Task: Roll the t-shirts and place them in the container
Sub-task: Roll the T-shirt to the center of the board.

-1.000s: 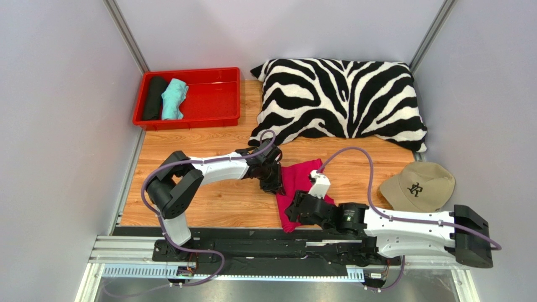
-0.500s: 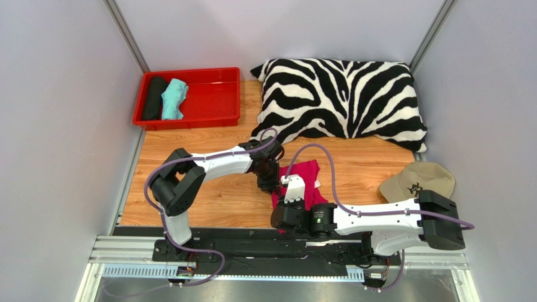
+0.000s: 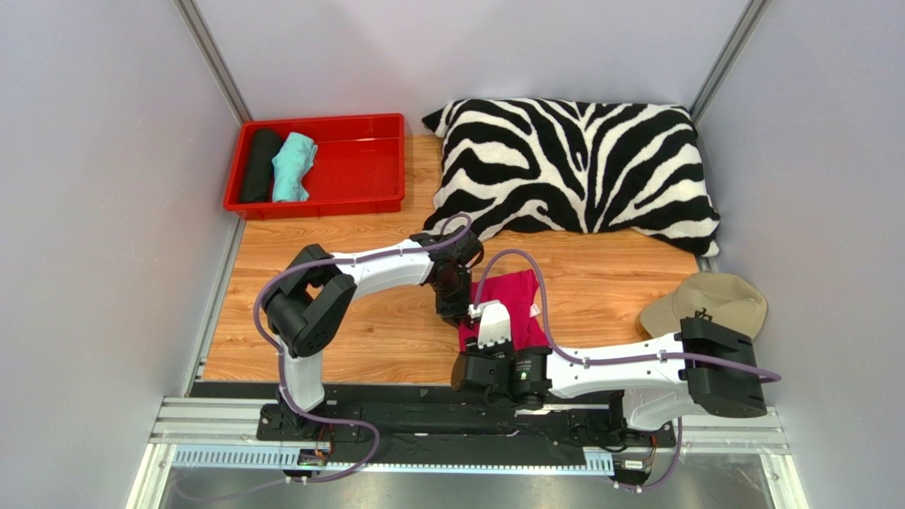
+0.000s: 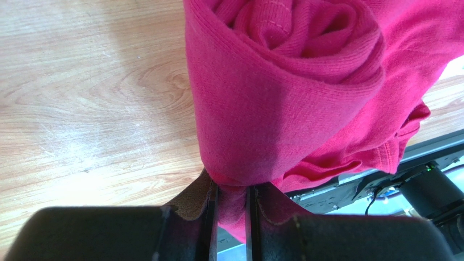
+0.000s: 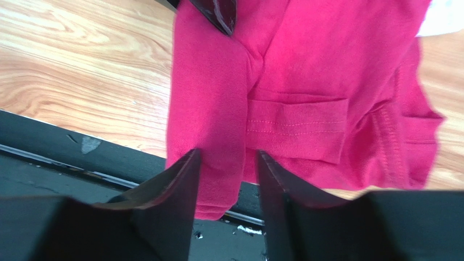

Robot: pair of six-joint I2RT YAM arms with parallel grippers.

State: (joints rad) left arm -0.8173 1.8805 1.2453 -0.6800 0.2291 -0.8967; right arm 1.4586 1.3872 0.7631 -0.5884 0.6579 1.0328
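The hot-pink t-shirt [image 3: 513, 300] lies bunched and partly rolled at the near edge of the wooden table, one corner hanging over the black rail. My left gripper [image 3: 455, 309] is shut on a fold at its left end [image 4: 230, 190]; the roll's spiral [image 4: 294, 32] shows just beyond it. My right gripper [image 3: 468, 368] is open, its jaws on either side of the shirt's near-left corner [image 5: 224, 163] without pinching it. A black roll [image 3: 259, 164] and a mint-green roll [image 3: 293, 167] lie in the red tray [image 3: 319, 202].
A zebra-striped pillow [image 3: 574, 164] fills the back of the table. A beige cap [image 3: 706, 302] sits at the right, beside the right arm's elbow. The left gripper's finger [image 5: 215, 11] shows at the top of the right wrist view. Grey walls close both sides.
The right arm has swung left and turned its gripper at the shirt's near-left corner. The left gripper shifted slightly left, still holding the shirt, which is now more bunched.
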